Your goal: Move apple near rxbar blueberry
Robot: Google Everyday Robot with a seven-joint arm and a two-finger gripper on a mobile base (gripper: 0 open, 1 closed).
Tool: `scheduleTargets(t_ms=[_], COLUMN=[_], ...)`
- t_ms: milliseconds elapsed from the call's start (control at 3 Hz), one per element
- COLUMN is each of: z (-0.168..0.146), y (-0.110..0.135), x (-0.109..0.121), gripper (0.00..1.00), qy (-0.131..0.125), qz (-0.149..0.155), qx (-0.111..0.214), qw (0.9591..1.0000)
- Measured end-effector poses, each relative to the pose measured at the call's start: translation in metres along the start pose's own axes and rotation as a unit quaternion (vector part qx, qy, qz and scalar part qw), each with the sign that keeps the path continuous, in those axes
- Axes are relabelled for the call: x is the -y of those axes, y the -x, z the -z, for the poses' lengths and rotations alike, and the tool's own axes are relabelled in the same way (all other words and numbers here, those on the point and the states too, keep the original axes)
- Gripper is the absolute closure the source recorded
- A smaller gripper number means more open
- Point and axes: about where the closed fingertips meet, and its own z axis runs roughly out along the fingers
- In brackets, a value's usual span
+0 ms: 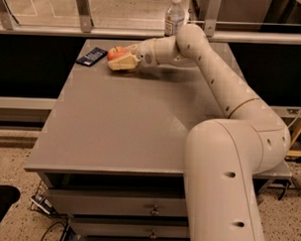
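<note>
The apple [115, 53], red-orange and round, is held in my gripper [120, 60] near the table's far left corner. The gripper is shut on it, its pale fingers [123, 64] wrapping the apple's near side, low over the tabletop. The rxbar blueberry [92, 56], a flat dark navy bar with pale lettering, lies on the table just left of the apple, a short gap away. My white arm reaches in from the right across the table.
A tall clear plastic bottle [174, 15] stands at the table's back edge, behind the arm. The grey table [120, 126] has drawers below its front edge. A railing and glass run behind the table.
</note>
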Motion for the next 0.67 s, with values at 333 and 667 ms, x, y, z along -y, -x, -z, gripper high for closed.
scheduleTargets(t_ms=[333, 667], z=[-0.0008, 0.0007], y=[-0.0176, -0.0125], x=[0.0068, 0.0067], gripper=[1.00, 0.82], qy=[-0.016, -0.016], qz=[0.004, 0.004], qx=[-0.019, -0.019], qw=[0.9997, 0.9997])
